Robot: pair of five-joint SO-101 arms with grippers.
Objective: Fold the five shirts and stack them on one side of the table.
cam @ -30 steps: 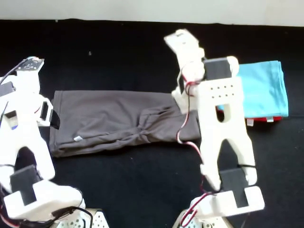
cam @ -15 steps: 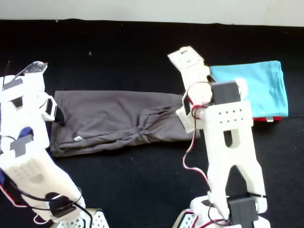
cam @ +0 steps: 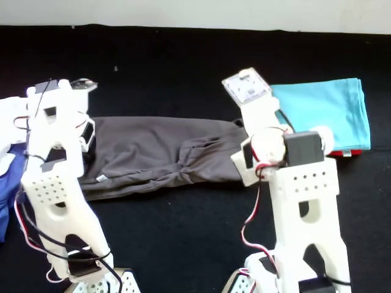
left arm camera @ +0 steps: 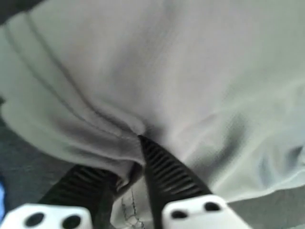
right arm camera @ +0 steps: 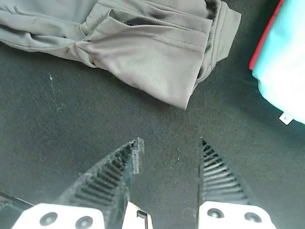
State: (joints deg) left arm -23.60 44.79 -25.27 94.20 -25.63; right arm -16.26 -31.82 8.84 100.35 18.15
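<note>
Shirt: grey, folded to a long strip, lying 9 to 3 o'clock across table centre.
Left claw: clamped on shirt's 9 o'clock end, likely to drag it left, flat on the table.
Right claw: apart, over bare table just beside 3 o'clock end, drawing back from it.
Stack: blue on red, at 3 o'clock, set aside as done.

Grey fabric shirt, folded into a long wrinkled band, lies flat mid-tabletop; folded turquoise shirt rests atop red shirt beside it.
</note>
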